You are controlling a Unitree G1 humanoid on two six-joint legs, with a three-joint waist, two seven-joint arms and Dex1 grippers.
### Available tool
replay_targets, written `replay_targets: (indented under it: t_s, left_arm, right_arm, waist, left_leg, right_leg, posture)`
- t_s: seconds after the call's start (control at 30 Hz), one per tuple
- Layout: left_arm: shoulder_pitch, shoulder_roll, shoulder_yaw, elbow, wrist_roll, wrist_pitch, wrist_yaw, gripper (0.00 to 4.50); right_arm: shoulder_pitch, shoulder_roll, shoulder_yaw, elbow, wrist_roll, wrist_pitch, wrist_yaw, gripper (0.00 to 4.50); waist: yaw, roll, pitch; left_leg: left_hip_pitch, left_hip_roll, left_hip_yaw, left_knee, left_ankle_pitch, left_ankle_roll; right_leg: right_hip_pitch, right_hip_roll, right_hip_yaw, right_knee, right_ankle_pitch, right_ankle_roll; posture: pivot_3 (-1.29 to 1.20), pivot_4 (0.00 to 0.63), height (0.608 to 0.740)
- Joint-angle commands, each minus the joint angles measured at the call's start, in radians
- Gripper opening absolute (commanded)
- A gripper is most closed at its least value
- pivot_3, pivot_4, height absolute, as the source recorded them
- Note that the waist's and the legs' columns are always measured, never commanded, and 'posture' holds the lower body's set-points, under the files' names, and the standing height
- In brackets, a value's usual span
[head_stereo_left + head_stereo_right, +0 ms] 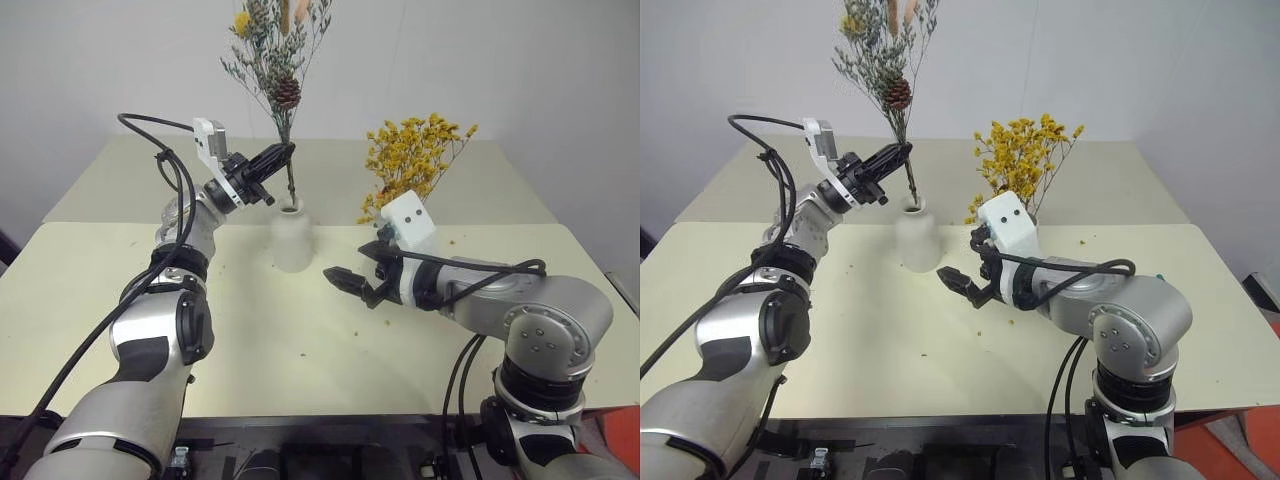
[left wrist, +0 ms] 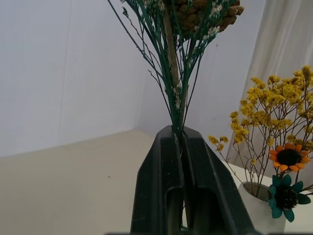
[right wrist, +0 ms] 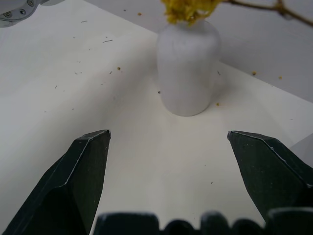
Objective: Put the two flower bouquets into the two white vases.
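Observation:
My left gripper (image 1: 283, 153) is shut on the thin stems of the grey-green sprig (image 1: 272, 60), which carries a pine cone and a round yellow bloom. It holds the sprig upright over the bottle-shaped white vase (image 1: 292, 238), and the stem's lower end reaches the vase's mouth. In the left wrist view the fingers (image 2: 161, 166) pinch the stems. The bushy mustard-yellow bouquet (image 1: 415, 160) stands in the wide-mouthed white vase (image 2: 257, 208), which my right arm hides in the head views. My right gripper (image 1: 358, 266) hovers open and empty over the table, to the right of the bottle vase (image 3: 188, 73).
The cream table (image 1: 300, 340) has flower crumbs scattered on it. A second table (image 1: 490, 185) adjoins it at the back, against a white wall. An orange flower (image 2: 288, 156) and a teal flower (image 2: 284, 195) sit by the wide vase's mouth.

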Motion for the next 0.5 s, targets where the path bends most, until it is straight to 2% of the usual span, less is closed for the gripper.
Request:
replay_targets:
  t_s: [0.03,0.17,0.33,0.47,0.5]
  left_arm:
    - [0.003,-0.007,-0.012,-0.007,0.018,-0.05,-0.007,0.05]
    - [0.039,-0.017,-0.02,0.0,0.047,-0.13,0.042,1.0]
    - [0.078,0.002,-0.011,0.008,0.049,-0.147,0.049,2.61]
    - [0.096,0.021,0.019,-0.025,-0.003,-0.112,-0.027,3.95]
    - [0.099,0.026,0.031,-0.034,-0.021,-0.095,-0.053,4.11]
  right_arm:
    - [0.0,-0.004,-0.021,-0.031,-0.009,-0.003,0.011,4.5]
    - [0.004,-0.011,-0.021,-0.037,-0.018,-0.005,0.018,4.5]
    - [0.013,-0.022,-0.019,-0.048,-0.024,-0.008,0.027,4.5]
    - [0.02,-0.034,-0.011,-0.052,-0.033,-0.012,0.034,4.5]
    - [0.021,-0.036,-0.009,-0.053,-0.035,-0.012,0.035,4.5]
  waist:
    - [0.0,0.0,0.0]
    - [-0.002,0.0,0.0]
    - [-0.002,0.0,0.0]
    - [-0.002,0.0,0.0]
    - [-0.002,0.0,0.0]
  left_leg:
    - [0.0,0.0,0.0,0.0,0.0,0.0]
    - [0.0,0.0,0.0,0.0,0.0,0.0]
    - [0.0,0.0,0.0,0.0,0.0,0.0]
    - [0.0,0.0,0.0,0.0,0.0,0.0]
    - [0.0,0.0,0.0,0.0,0.0,0.0]
  right_leg:
    - [0.0,0.0,0.0,0.0,0.0,0.0]
    - [0.0,0.0,0.0,0.0,0.0,0.0]
    - [0.0,0.0,0.0,0.0,0.0,0.0]
    - [0.0,0.0,0.0,0.0,0.0,0.0]
    - [0.0,0.0,0.0,0.0,0.0,0.0]
  posture:
    - [0.0,0.15,0.74]
    - [0.0,0.15,0.74]
    - [0.0,0.15,0.74]
    - [0.0,0.15,0.74]
    - [0.0,0.15,0.74]
